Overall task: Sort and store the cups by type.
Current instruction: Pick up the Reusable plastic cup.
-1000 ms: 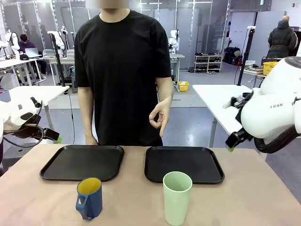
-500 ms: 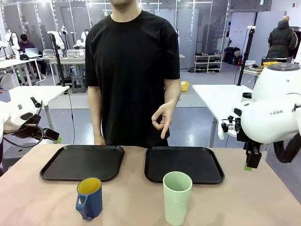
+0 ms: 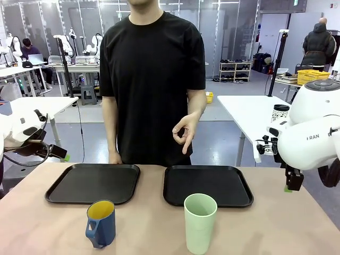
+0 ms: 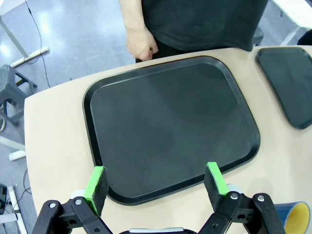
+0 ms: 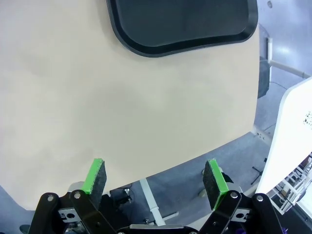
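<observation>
**Both grippers open and empty, two cups standing between them**

The left gripper (image 3: 59, 153) hangs at the robot's left end of the table (image 3: 276, 228). Its two green-padded fingers are spread wide apart, with nothing between them. In its wrist view, a flat black tray (image 4: 170, 122) lies straight ahead of the fingers and spans the gap between them. Beyond that tray's far edge, a person's hand (image 4: 140, 43) hangs loosely closed at the table's rim. A sliver of the blue mug (image 4: 295, 218) shows just outside one finger.

The right gripper (image 3: 291, 183) points downward at the opposite end of the table. It too is fully spread and holds nothing. In its wrist view, bare tabletop lies under the fingers, the table's edge runs close by, and a corner of a second black tray (image 5: 185, 24) sits farther ahead.

The two cups stand upright on the bare table between the grippers, apart from each other and well apart from both grippers. The blue mug, yellow inside with its handle turned toward the robot, is nearer the left gripper, in front of the first tray. The green tumbler (image 3: 200, 223) — taller, with no handle — is nearer the right gripper, in front of the second tray. Across the table the person stands with the other hand (image 3: 183, 133) raised at waist height, fingers curled.
</observation>
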`<action>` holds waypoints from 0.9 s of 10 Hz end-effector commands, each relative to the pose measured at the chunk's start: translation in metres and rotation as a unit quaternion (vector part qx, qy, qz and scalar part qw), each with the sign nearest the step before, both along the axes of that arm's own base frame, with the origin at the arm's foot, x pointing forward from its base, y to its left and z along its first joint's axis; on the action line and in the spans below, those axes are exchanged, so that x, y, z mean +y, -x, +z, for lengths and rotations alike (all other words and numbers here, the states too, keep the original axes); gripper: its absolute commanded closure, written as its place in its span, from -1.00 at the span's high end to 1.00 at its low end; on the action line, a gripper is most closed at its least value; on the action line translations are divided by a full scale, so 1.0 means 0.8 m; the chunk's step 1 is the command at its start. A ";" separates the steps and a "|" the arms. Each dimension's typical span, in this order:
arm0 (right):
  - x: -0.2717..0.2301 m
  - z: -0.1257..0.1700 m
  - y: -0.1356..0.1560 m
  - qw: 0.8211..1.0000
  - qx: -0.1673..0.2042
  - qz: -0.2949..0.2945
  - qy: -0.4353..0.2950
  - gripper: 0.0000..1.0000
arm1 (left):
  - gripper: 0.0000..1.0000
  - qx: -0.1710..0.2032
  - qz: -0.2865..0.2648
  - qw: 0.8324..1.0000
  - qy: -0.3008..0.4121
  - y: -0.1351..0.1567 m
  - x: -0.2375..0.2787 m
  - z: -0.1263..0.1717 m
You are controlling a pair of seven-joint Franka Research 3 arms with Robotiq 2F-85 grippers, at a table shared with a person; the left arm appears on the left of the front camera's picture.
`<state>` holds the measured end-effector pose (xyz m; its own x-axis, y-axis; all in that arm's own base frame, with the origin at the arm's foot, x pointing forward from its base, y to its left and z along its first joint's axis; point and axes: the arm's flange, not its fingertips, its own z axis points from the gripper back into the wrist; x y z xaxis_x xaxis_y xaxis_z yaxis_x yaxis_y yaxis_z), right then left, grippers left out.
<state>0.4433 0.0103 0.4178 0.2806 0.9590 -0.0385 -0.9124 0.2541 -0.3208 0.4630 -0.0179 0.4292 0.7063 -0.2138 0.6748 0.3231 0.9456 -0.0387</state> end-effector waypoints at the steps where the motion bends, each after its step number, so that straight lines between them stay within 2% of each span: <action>1: 0.008 0.003 0.002 1.000 0.000 0.009 0.001 1.00 | 1.00 -0.002 -0.001 1.000 -0.003 0.002 0.000 0.002; 3: 0.003 0.001 0.000 1.000 0.000 0.002 0.001 1.00 | 1.00 -0.002 -0.001 1.000 -0.003 0.002 0.000 0.002; 4: 0.001 -0.015 -0.001 0.996 0.048 0.068 -0.016 1.00 | 1.00 -0.002 -0.001 1.000 -0.003 0.002 0.000 0.002; 7: -0.005 -0.050 0.012 0.985 0.017 0.131 -0.111 1.00 | 1.00 -0.002 -0.001 1.000 -0.003 0.002 0.000 0.002; 9: -0.001 -0.076 0.017 0.963 0.008 0.177 -0.204 1.00 | 1.00 -0.002 -0.001 1.000 -0.003 0.002 0.000 0.002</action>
